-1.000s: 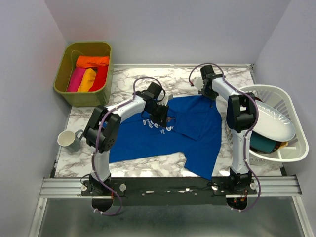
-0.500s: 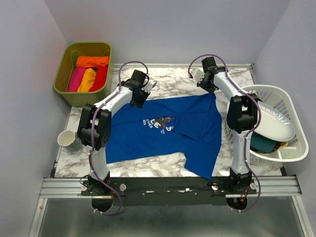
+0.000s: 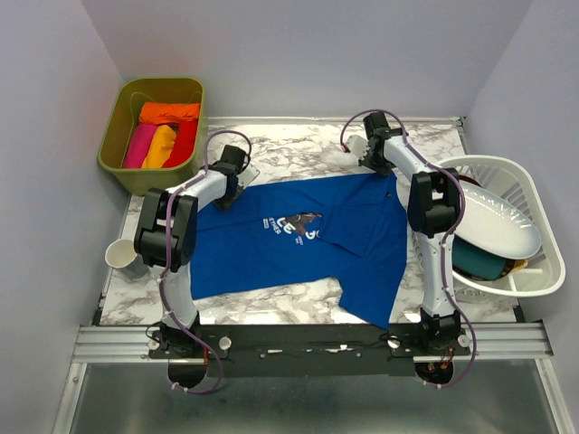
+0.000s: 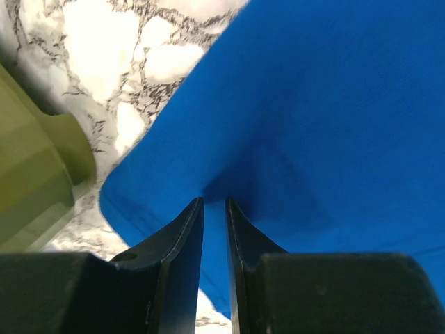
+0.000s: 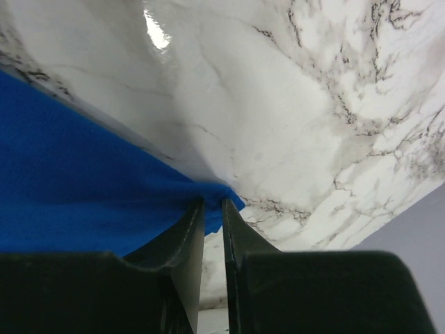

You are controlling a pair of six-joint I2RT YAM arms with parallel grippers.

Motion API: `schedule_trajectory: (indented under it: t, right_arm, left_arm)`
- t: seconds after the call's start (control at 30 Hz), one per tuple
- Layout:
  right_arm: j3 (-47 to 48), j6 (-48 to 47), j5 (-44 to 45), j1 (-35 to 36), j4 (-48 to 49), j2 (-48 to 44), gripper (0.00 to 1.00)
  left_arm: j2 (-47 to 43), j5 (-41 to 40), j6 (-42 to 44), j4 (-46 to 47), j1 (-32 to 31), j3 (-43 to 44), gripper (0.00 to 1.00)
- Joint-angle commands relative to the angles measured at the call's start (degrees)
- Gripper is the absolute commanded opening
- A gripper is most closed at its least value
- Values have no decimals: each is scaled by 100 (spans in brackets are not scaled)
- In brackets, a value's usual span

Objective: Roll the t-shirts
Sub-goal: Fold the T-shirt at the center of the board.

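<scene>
Across the middle of the desk (image 3: pixel 298 149), that's the blue t-shirt (image 3: pixel 353 226) spread out, graphic up? What's holding it? (first poster)

Yep, the left gripper (image 4: pixel 214 202) is nearly closed, empty, over the shirt near its far-left corner. The right gripper (image 5: pixel 213 202) is just as narrow, nipping the far-right corner near the desk's far edge. The plain t-shirts (image 3: pixel 163 145) sit bundled in the green bin (image 3: pixel 116 136) off the far-left corner. (second poster)
</scene>
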Motion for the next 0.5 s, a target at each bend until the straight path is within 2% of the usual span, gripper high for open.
schedule_trajectory:
  t: [0.0, 0.33, 0.47]
  right_arm:
    - [131, -399, 491, -21, 372, 363, 24]
    - [280, -225, 544, 5, 355, 513, 24]
    - [69, -268, 544, 31, 363, 408, 24]
  left_arm:
    - [37, -597, 556, 591, 4, -238, 29]
    - [-155, -1283, 1382, 1750, 48, -1100, 28]
    - [-165, -1249, 1594, 1928, 92, -1276, 28]
